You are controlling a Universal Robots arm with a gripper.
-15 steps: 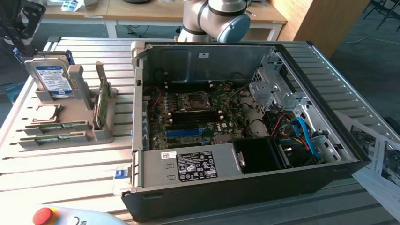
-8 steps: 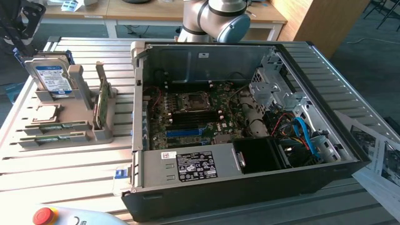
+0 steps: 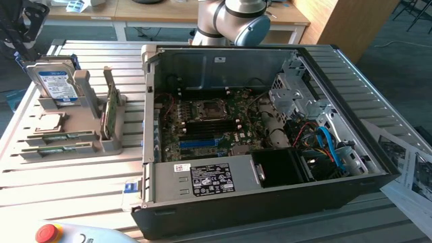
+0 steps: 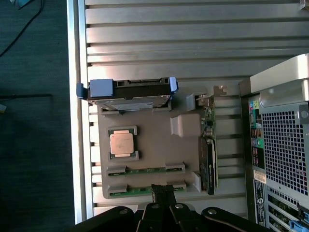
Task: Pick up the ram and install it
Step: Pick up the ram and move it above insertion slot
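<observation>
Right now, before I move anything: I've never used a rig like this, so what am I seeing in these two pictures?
The exterior view, from a camera off the arm, shows the robot arm on the far side of an open computer case on a slatted table. The wrist view looks down from the arm's own camera. Its gripper is shut and holds nothing, and it hangs above a grey holder. The holder carries a hard drive, a processor chip, an upright green card and two ram sticks in its slots.
</observation>
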